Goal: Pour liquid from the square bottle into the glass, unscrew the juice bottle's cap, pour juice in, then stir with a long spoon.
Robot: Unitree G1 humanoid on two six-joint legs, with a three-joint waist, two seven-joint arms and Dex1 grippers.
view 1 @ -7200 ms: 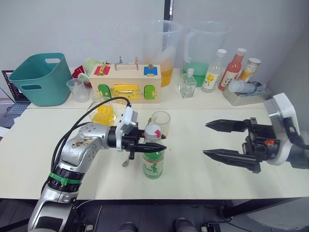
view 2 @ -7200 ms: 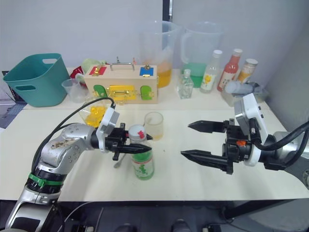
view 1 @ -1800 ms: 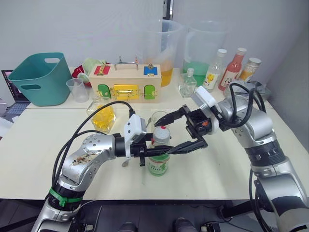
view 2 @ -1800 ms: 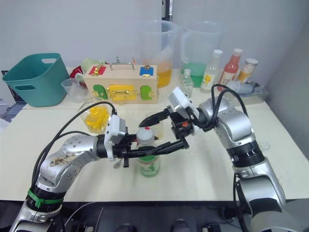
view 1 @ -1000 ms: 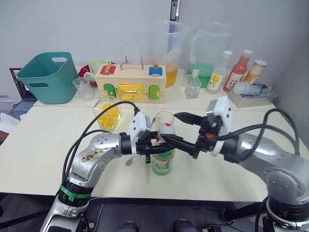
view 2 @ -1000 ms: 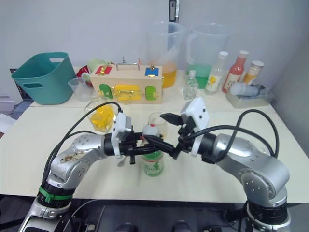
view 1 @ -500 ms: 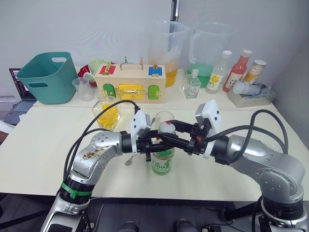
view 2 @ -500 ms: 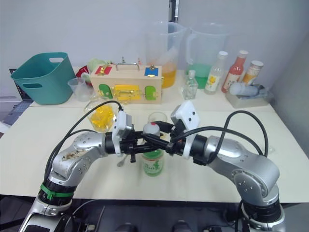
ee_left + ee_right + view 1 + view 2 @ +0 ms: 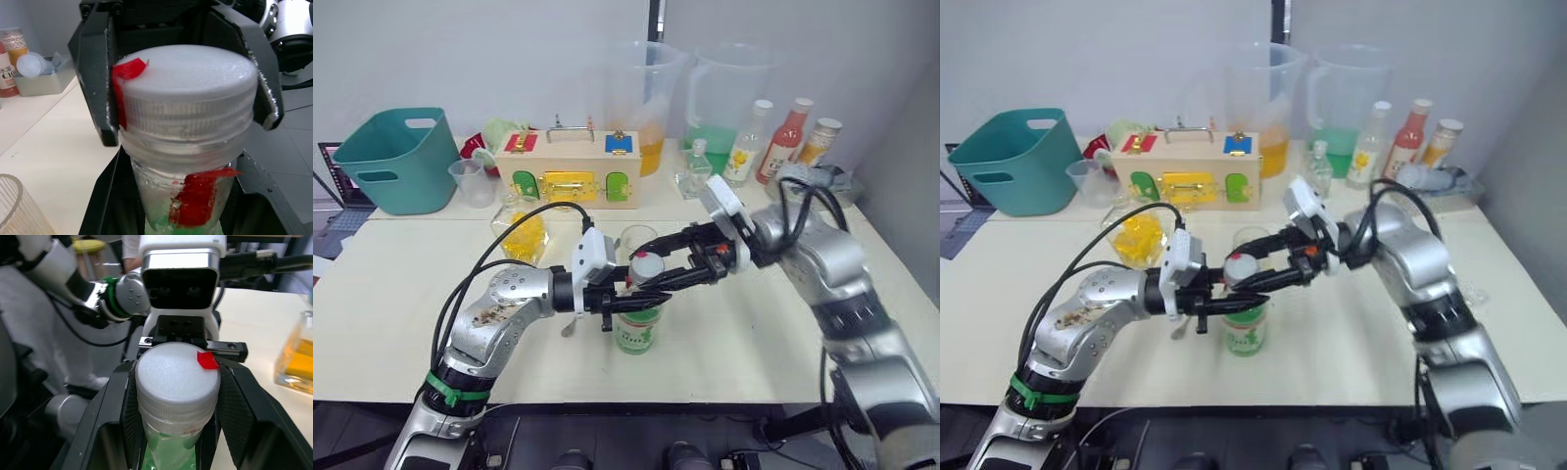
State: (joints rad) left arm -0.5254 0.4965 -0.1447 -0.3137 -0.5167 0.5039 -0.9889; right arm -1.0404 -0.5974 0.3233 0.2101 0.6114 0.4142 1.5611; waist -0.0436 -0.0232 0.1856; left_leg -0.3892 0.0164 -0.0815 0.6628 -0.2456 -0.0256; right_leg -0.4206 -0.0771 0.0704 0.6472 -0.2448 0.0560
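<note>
White juice bottle's cap [image 9: 177,378] sat clamped in my right pincer [image 9: 651,266]; left pincer [image 9: 628,302] gripped the juice bottle [image 9: 637,315] upright on the worktop [image 9: 744,323], beside the glass [image 9: 636,241]. Unscrewing step; next, twist.

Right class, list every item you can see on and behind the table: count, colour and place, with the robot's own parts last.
juice bottle: one, clear with green label, table centre
juice bottle's cap: one, white with red tape, on the bottle
glass: one, clear, just behind the bottle
square bottle: one, yellow liquid, left of the glass
wooden latch box: one, back centre
tub: one, teal, back left
pitchers: two, orange and green liquid, back
left gripper: black, shut on the bottle's neck
right gripper: black, shut on the cap
</note>
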